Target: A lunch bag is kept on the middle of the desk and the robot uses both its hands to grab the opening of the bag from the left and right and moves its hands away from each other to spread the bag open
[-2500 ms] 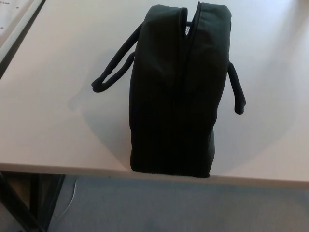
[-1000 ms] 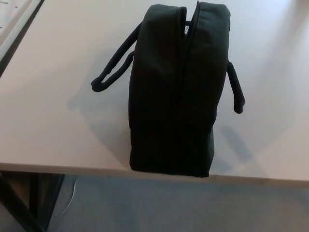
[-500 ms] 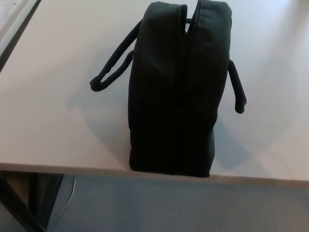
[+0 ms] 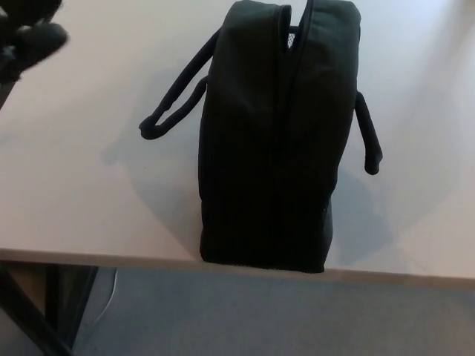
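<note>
A black lunch bag (image 4: 271,141) stands upright in the middle of the pale desk (image 4: 82,185), its near end at the front edge. Its top opening (image 4: 295,37) runs lengthwise and is nearly closed, gaping a little at the far end. One black handle (image 4: 174,96) lies out to the left, another handle (image 4: 367,137) hangs on the right. My left hand (image 4: 26,37) shows blurred in the top left corner, well away from the bag and holding nothing. The right hand does not show.
The desk's front edge (image 4: 111,258) runs along the bottom, with grey floor (image 4: 260,319) below it. A dark desk leg (image 4: 30,319) shows at the lower left.
My left hand has come into view at the top left corner. The picture has shifted slightly; the bag has not moved on the desk.
</note>
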`<state>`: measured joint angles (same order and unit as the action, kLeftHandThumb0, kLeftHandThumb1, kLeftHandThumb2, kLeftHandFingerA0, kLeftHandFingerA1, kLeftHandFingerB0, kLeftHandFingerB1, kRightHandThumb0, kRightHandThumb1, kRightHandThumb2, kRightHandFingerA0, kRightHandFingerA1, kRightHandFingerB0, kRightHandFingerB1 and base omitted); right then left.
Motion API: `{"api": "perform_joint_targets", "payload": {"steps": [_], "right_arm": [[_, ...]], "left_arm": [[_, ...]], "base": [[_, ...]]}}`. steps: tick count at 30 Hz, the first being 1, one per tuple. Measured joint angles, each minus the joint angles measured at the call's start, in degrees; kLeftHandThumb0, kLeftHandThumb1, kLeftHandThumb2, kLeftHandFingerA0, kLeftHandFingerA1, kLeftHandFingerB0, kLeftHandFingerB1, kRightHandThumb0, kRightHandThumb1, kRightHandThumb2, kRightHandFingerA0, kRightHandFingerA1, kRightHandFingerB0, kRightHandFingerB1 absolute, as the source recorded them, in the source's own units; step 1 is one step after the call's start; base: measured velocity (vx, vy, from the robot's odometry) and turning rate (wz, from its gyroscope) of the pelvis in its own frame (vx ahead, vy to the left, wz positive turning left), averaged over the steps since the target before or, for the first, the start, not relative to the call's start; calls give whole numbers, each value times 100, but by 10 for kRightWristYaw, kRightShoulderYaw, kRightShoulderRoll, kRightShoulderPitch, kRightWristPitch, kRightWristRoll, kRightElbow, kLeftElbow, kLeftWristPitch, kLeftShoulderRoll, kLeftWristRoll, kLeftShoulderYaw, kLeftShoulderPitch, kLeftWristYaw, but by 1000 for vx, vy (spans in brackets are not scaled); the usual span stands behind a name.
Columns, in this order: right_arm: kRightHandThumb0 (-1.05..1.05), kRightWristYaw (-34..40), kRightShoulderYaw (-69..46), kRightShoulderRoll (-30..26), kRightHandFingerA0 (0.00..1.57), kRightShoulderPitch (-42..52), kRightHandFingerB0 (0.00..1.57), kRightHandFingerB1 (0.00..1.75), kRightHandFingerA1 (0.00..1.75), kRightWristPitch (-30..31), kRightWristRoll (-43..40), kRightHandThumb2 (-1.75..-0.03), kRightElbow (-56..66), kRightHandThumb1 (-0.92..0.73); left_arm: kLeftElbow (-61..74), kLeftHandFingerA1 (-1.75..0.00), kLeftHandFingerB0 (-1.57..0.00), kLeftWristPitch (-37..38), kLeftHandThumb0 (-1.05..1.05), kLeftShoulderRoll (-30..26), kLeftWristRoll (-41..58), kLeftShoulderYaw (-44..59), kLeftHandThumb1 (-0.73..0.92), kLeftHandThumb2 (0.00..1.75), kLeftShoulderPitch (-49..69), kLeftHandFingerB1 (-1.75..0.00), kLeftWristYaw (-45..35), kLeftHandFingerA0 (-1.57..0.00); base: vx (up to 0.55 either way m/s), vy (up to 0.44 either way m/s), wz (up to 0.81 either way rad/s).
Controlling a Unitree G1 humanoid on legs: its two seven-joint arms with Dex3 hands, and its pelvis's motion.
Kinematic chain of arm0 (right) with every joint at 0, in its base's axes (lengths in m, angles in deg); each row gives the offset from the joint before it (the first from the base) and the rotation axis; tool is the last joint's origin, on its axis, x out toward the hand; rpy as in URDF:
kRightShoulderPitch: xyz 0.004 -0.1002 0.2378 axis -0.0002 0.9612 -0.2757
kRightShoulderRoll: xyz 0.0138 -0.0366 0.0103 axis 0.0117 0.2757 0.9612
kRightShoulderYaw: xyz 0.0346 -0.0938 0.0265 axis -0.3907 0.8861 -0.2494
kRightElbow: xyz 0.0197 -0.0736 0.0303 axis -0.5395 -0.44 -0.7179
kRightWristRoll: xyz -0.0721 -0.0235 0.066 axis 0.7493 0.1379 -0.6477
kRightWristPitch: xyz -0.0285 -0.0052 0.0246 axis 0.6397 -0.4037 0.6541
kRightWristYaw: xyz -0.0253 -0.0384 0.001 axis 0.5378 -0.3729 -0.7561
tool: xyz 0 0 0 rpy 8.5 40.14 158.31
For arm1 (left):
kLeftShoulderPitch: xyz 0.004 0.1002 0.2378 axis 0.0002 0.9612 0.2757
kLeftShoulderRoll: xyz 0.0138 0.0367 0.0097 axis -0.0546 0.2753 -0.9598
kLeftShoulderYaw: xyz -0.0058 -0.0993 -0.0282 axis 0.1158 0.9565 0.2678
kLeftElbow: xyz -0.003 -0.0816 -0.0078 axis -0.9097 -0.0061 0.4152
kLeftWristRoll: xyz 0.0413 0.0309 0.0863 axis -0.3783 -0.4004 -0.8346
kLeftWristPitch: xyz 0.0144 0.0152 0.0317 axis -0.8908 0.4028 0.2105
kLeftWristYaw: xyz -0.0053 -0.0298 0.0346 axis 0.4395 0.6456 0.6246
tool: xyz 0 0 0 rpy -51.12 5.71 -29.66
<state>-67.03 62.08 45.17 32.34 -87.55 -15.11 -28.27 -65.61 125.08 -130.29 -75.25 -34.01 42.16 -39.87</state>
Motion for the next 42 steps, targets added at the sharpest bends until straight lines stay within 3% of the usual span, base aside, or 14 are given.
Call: {"api": "perform_joint_targets", "payload": {"steps": [1, 3, 4, 5, 8, 9, 12, 13, 21, 23, 24, 29, 31, 42], "right_arm": [[-34, -3, 10, 2, 39, -16, 38, 39, 41, 0, 3, -62, -15, -43], [-33, -8, 29, 6, 39, -46, 38, 39, 41, 1, 9, -61, -48, -43], [-33, -12, 45, 11, 39, -69, 38, 39, 41, 2, 15, -61, -74, -43], [-34, -15, 58, 15, 39, -85, 37, 39, 41, 2, 20, -61, -94, -43], [-33, -22, 88, 24, 38, -119, 35, 38, 40, 3, 31, -62, -139, -45], [-34, -25, 102, 30, 38, -133, 36, 38, 41, 3, 35, -62, -159, -44], [-37, -32, 133, 48, 36, -161, 35, 39, 41, 2, 45, -63, -206, -43], [-37, -32, 139, 51, 37, -165, 36, 39, 42, 2, 48, -63, -213, -44], [-39, -34, 223, 71, 33, -179, 31, 38, 40, -12, 85, -65, -265, -46], [-38, -36, 243, 70, 35, -174, 33, 38, 40, -17, 97, -65, -262, -47], [-38, -38, 248, 69, 34, -172, 32, 38, 39, -18, 100, -64, -259, -47], [-27, -43, 274, 59, 37, -131, 31, 31, 34, -32, 120, -55, -216, -49], [-42, -49, 280, 52, 34, -110, 27, 38, 41, -37, 126, -65, -186, -42], [-43, -65, 278, 19, 33, -54, 29, 39, 41, -53, 147, -65, -59, -41]], "left_arm": [[0, -55, -8, 2, -6, 4, -6, -12, 33, 83, -8, -48, 0, -29], [-1, -55, -8, 5, -1, 13, -21, -36, 34, 85, -23, -48, 0, -29], [0, -55, -8, 7, -1, 22, -33, -56, 34, 85, -35, -48, 1, -29], [0, -35, -16, 9, -1, 27, -43, -72, 52, 57, -43, -32, 2, -40], [1, -34, -10, 12, -2, 42, -68, -108, 52, 58, -61, -32, 3, -38], [2, -54, -3, 13, -6, 48, -78, -124, 33, 83, -68, -47, 4, -27], [3, -55, -6, 16, -6, 69, -107, -165, 33, 83, -89, -48, 7, -29], [3, -35, -14, 16, -4, 72, -112, -172, 50, 57, -92, -32, 8, -40], [-1, -36, -14, 26, 1, 96, -181, -249, 49, 58, -119, -32, 24, -40], [-7, -35, -14, 28, 1, 97, -195, -260, 50, 58, -120, -32, 33, -39], [-9, -55, -5, 29, -1, 97, -198, -262, 33, 84, -120, -48, 36, -28], [-24, -54, -4, 31, -4, 97, -212, -267, 34, 83, -119, -47, 58, -28], [-32, -54, -2, 31, -2, 101, -219, -273, 33, 82, -119, -46, 69, -27], [-57, -54, -2, 29, -4, 112, -240, -281, 32, 81, -124, -47, 91, -27]], "base": [[0, 0, 0], [0, 0, 0], [0, 0, 0], [0, 0, 0], [0, 0, 0], [0, 0, 0], [0, 0, 0], [0, 0, 0], [0, 0, 0], [0, 0, 0], [0, 0, 0], [0, 0, 0], [0, 0, 0], [0, 0, 0]]}}
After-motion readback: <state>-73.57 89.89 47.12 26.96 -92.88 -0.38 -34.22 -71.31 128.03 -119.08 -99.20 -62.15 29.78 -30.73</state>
